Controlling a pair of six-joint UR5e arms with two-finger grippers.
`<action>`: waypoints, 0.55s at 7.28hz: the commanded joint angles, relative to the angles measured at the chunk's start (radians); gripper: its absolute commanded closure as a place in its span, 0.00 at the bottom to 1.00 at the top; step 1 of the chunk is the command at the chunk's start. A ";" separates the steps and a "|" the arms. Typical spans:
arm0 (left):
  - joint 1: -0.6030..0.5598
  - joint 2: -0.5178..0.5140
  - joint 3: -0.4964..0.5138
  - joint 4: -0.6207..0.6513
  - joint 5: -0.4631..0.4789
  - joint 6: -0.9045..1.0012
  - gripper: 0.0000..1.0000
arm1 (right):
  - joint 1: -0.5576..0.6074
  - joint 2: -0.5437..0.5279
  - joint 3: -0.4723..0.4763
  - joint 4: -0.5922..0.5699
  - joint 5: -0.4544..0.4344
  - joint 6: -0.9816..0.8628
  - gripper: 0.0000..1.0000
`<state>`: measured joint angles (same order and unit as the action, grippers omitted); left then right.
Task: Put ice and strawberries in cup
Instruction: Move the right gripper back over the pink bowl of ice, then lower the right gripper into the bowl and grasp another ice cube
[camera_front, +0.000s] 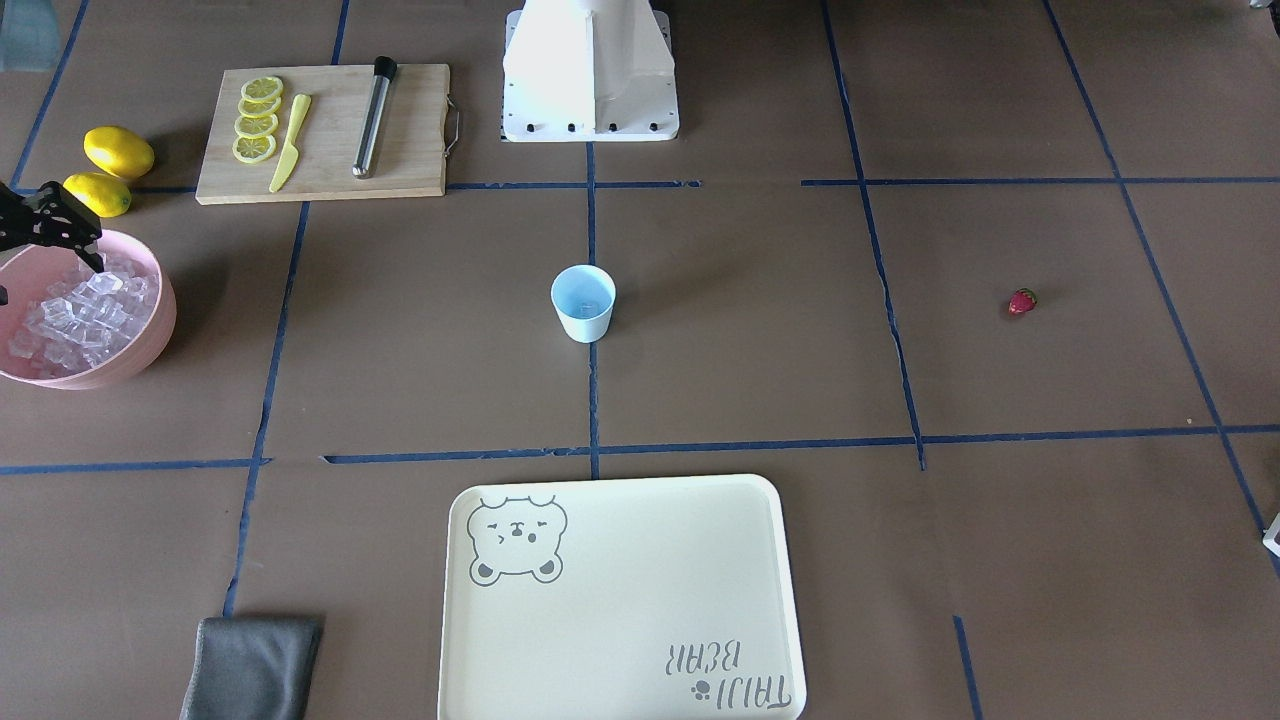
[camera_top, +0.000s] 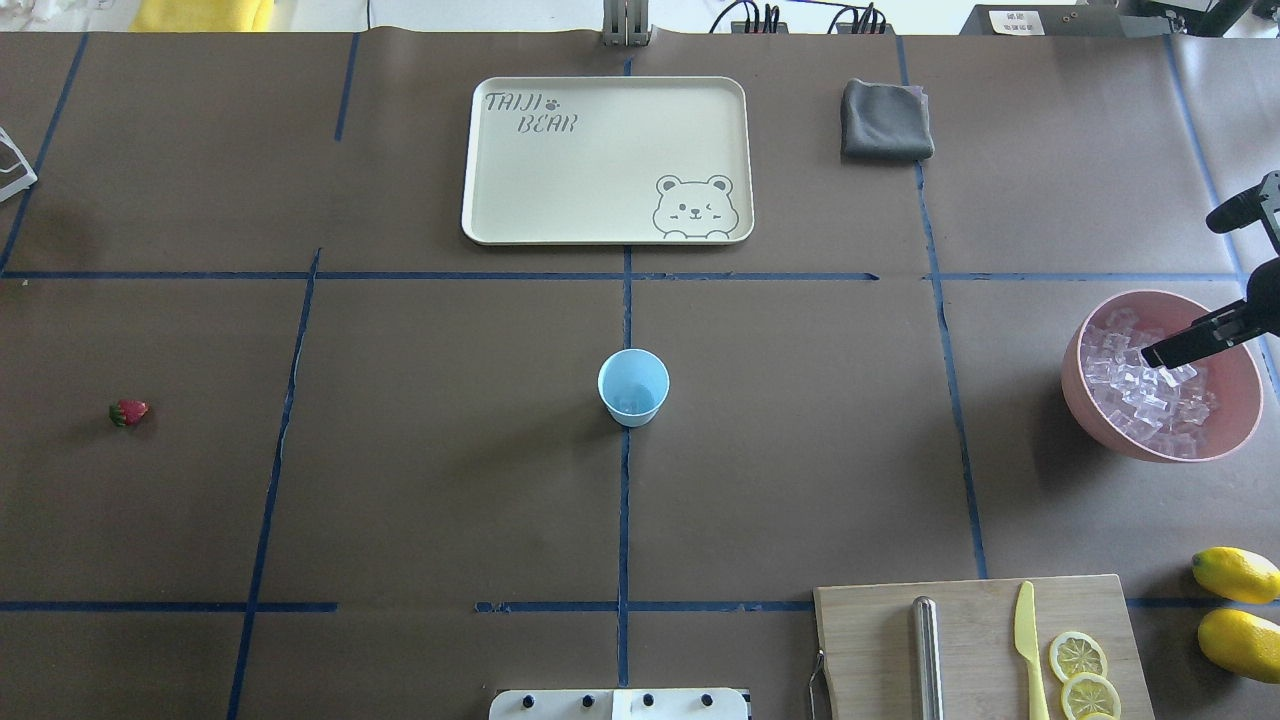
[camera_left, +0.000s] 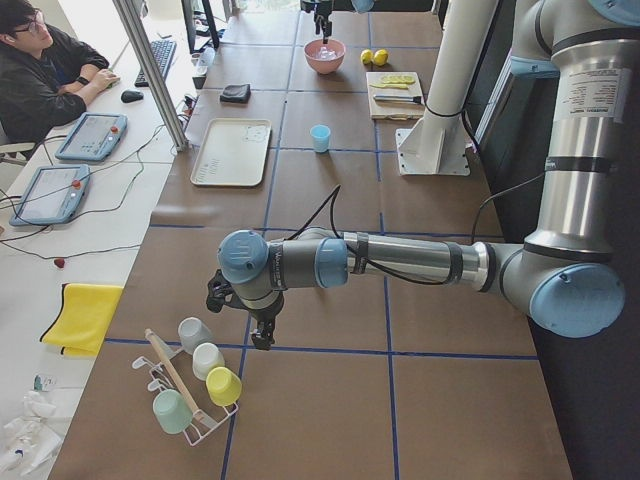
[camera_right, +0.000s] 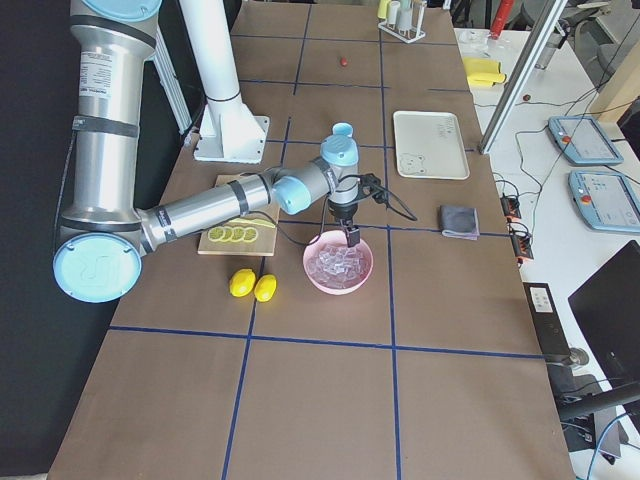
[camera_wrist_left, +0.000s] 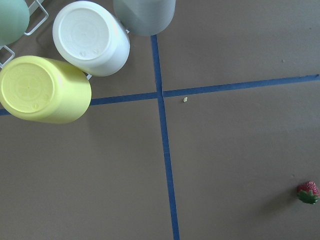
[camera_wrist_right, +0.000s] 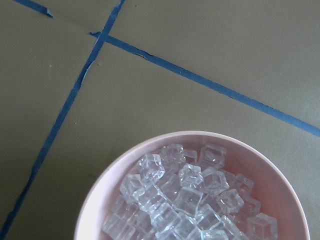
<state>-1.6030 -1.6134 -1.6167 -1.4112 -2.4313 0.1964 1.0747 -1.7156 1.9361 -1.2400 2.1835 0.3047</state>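
Observation:
The light blue cup (camera_front: 583, 305) stands upright at the table's middle, also in the overhead view (camera_top: 633, 385). The ice (camera_front: 80, 315) is piled in a pink bowl (camera_front: 150, 350) and shows in the right wrist view (camera_wrist_right: 185, 200). My right gripper (camera_front: 60, 250) hangs over the bowl with its jaws apart, one fingertip (camera_top: 1155, 355) just above the cubes, holding nothing. The red strawberry (camera_top: 128, 412) lies alone at the far left and shows in the left wrist view (camera_wrist_left: 307, 192). My left gripper (camera_left: 262, 335) hovers near a cup rack. It is open.
A cutting board (camera_top: 980, 640) holds lemon slices, a yellow knife and a metal rod. Two lemons (camera_top: 1235, 575) lie beside it. A cream tray (camera_top: 600, 160) and a grey cloth (camera_top: 885, 120) sit at the far side. Upturned cups (camera_wrist_left: 45, 90) hang on the rack.

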 joint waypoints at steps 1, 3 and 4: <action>0.002 0.001 0.000 0.000 0.000 -0.002 0.00 | 0.001 -0.016 -0.070 0.047 0.001 0.001 0.05; 0.002 0.001 0.000 0.000 0.000 -0.002 0.00 | -0.001 -0.012 -0.086 0.048 -0.001 0.001 0.05; 0.002 0.001 0.000 0.000 0.000 -0.002 0.00 | -0.001 -0.007 -0.094 0.048 -0.002 0.001 0.05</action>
<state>-1.6015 -1.6123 -1.6168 -1.4113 -2.4314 0.1949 1.0744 -1.7271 1.8520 -1.1927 2.1831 0.3053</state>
